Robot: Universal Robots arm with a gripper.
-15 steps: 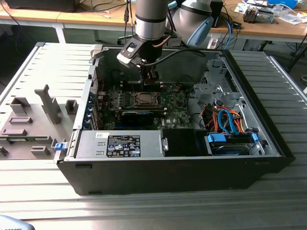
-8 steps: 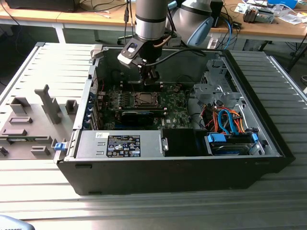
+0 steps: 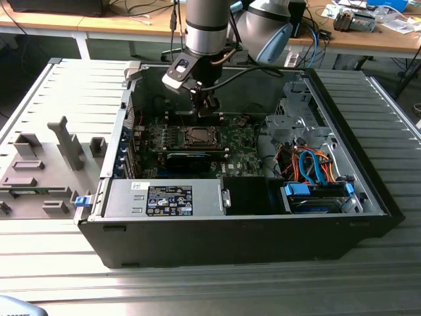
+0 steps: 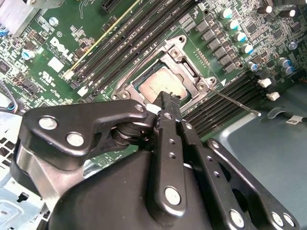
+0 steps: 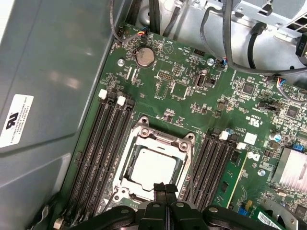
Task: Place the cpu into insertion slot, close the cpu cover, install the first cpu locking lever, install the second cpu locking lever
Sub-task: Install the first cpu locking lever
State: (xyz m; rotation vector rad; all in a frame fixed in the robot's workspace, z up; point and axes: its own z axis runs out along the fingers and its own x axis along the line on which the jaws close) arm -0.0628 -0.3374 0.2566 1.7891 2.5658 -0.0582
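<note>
Exterior view first: the black gripper (image 3: 205, 105) on the grey arm hangs inside the open black computer case (image 3: 368, 197), just above the small square insertion slot (image 3: 197, 137) with its dark metal rim on the green circuit board (image 3: 240, 155); a large grey labelled box (image 3: 164, 199) sits along the case's near wall and a bundle of orange and blue cables (image 3: 312, 168) lies toward the exterior view's right. First wrist view: the pale silver-beige square cpu (image 5: 154, 168) lies flat in the slot, and the thin dark metal cpu cover (image 5: 163, 142) appears folded down around it, its window framing the plate; the two black fingers (image 5: 165, 191) are pressed together with nothing between them, their tips over the socket's edge. Second wrist view: the same closed fingers (image 4: 169, 103) stand at the socket's rim, and a thin silver locking lever (image 4: 235, 102) juts out free from the socket's corner over the black memory slots (image 4: 225, 103). Judging by this, placing and covering look done and the first lever is the step in hand; that calls for a firm push at the wire's end, then tucking it sideways under its catch.
</note>
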